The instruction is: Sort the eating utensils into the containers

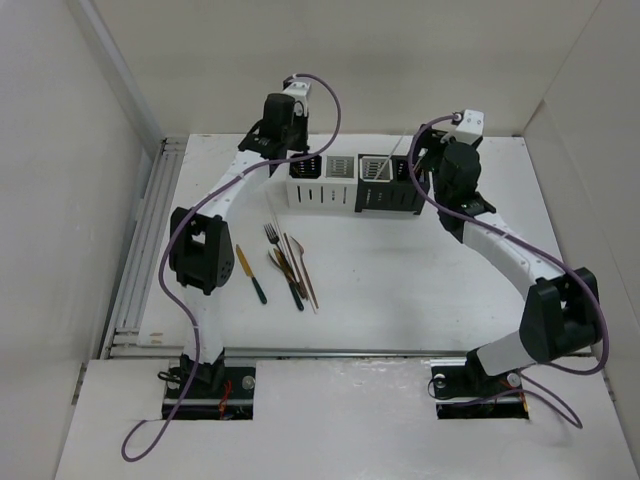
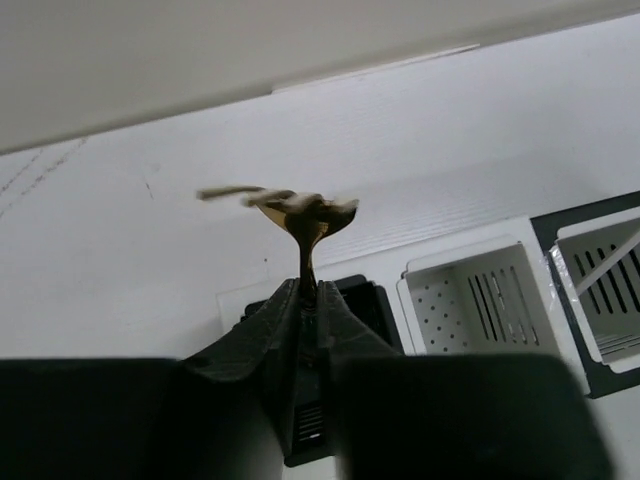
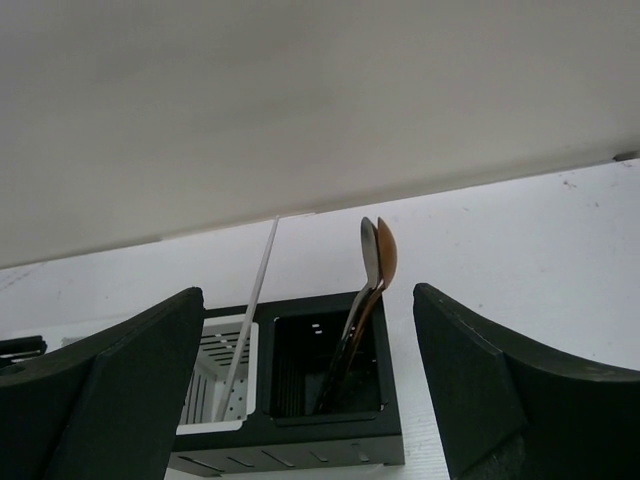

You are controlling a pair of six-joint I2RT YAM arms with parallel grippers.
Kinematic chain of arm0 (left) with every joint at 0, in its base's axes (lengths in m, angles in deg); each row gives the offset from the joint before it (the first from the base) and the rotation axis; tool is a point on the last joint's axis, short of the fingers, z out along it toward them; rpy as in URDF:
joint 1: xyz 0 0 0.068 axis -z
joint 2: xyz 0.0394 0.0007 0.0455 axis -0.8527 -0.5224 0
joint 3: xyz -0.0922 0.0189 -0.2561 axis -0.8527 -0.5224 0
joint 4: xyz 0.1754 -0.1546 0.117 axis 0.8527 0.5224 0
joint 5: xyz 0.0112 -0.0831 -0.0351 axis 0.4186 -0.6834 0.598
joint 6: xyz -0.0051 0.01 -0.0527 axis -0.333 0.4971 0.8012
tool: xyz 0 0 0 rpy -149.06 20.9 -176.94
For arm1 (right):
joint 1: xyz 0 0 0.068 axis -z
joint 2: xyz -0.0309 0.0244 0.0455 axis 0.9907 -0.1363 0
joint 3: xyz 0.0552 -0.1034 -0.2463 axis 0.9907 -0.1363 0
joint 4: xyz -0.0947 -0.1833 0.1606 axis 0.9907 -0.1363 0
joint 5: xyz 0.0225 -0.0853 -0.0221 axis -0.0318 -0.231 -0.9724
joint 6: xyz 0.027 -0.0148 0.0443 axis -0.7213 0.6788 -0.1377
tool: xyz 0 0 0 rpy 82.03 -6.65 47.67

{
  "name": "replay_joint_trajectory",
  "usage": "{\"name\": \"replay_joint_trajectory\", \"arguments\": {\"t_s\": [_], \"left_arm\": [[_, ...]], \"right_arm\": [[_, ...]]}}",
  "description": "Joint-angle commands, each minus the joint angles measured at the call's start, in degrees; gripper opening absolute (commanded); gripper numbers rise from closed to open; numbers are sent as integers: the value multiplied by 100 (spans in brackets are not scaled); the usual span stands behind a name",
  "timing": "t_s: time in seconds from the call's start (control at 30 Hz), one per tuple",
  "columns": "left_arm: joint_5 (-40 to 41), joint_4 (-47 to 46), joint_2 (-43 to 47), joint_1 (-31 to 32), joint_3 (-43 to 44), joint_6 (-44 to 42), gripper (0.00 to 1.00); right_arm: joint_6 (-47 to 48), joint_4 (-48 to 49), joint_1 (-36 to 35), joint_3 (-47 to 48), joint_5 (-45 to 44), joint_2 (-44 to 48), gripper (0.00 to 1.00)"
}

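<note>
The containers (image 1: 350, 187) stand as a row of white and black slotted boxes at the back of the table. My left gripper (image 2: 308, 288) is shut on a copper-gold utensil (image 2: 305, 215) with a blurred, fork-like head, held above the black box (image 2: 360, 298) at the row's left end. In the top view it (image 1: 265, 138) is at that left end. My right gripper (image 3: 315, 390) is open and empty, facing the black box (image 3: 330, 370) that holds a silver and a copper spoon (image 3: 376, 262). A white stick (image 3: 252, 305) leans in the white box beside it.
Several loose utensils (image 1: 290, 265) lie on the table in front of the row, and a gold-bladed, dark-handled knife (image 1: 251, 273) lies to their left. A white wall rises just behind the containers. A metal rail (image 1: 140, 260) runs along the table's left edge.
</note>
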Motion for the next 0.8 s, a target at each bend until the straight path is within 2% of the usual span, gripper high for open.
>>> {"name": "replay_joint_trajectory", "arguments": {"t_s": [0.0, 0.03, 0.07, 0.1, 0.17, 0.33, 0.4, 0.5, 0.6, 0.7, 0.77], "left_arm": [[197, 159, 336, 60, -173, 235, 1], [354, 301, 389, 61, -174, 331, 31], [417, 415, 476, 61, -287, 419, 50], [470, 477, 582, 61, -384, 420, 69], [706, 478, 994, 61, -726, 420, 98], [1067, 1205, 1558, -167, -623, 691, 100], [1618, 1926, 1891, -220, -622, 955, 100], [1753, 2919, 2235, -220, -1323, 1157, 96], [1378, 3088, 2698, -220, -2814, 1097, 89], [929, 3325, 2762, -281, -3328, 1097, 85], [244, 3414, 2762, -343, -3836, 1044, 82]], "right_arm": [[121, 307, 31, -38, -140, 373, 90], [121, 307, 31, -90, -141, 443, 90], [182, 307, 31, -91, -141, 444, 91], [183, 307, 31, -91, -141, 514, 93], [384, 307, 31, -152, -141, 576, 94], [578, 307, -233, -152, -202, 690, 95], [631, 307, -382, -152, -324, 752, 95], [631, 307, -619, -284, -483, 866, 95], [683, 246, -926, -355, -563, 997, 95], [684, 53, -1093, -355, -563, 1050, 95], [684, -62, -1251, -415, -676, 1112, 95]]}}
